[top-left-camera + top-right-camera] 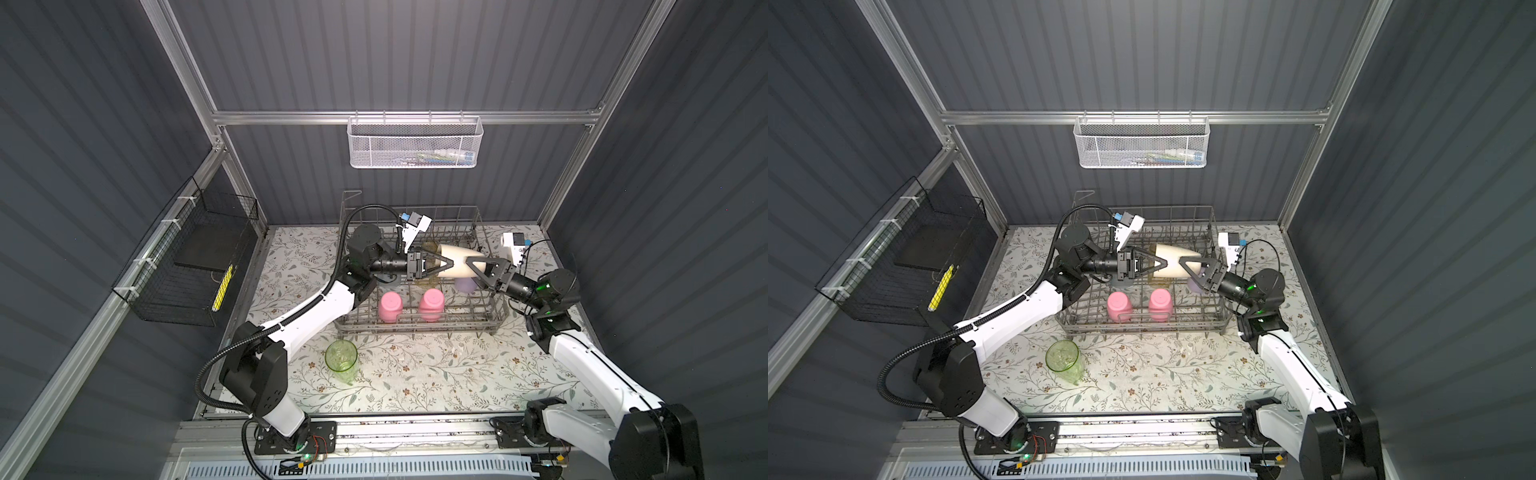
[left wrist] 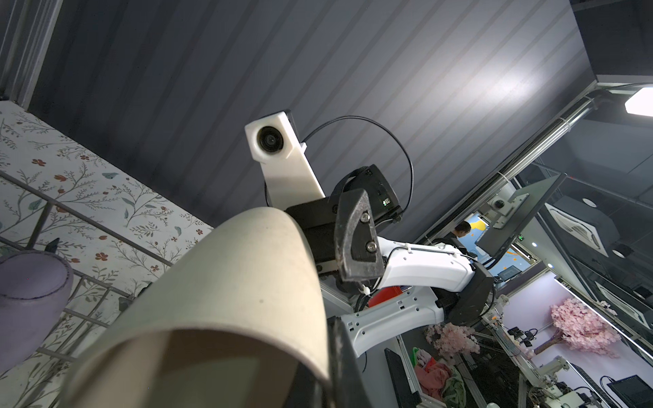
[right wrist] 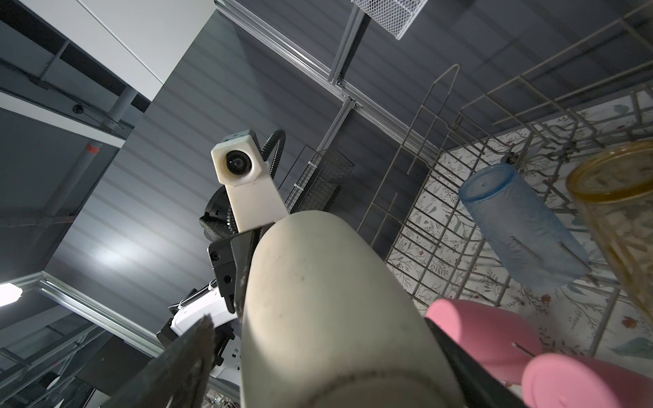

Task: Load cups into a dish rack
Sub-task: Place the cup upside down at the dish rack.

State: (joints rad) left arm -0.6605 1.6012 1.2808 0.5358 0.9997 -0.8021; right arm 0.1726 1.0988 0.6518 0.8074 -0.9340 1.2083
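Note:
A beige cup (image 1: 455, 259) hangs on its side above the grey wire dish rack (image 1: 419, 325). My left gripper (image 1: 434, 266) is shut on its rim wall, one finger inside and one outside (image 2: 341, 353). My right gripper (image 1: 471, 270) stands open around the cup's base end; one finger (image 3: 190, 353) is clear of the wall. Two pink cups (image 1: 390, 305) (image 1: 432, 303), a lavender one (image 1: 465, 284), an amber one (image 3: 618, 219) and a blue one (image 3: 523, 226) sit upside down in the rack. A green cup (image 1: 341, 359) stands upright on the mat in front of the rack.
A white mesh basket (image 1: 415, 141) hangs on the back rail. A black wire basket (image 1: 195, 257) holding a dark slab is fixed to the left wall. The floral mat (image 1: 436, 374) covers the table; the rack's tall back grid (image 1: 436, 216) stands behind both grippers.

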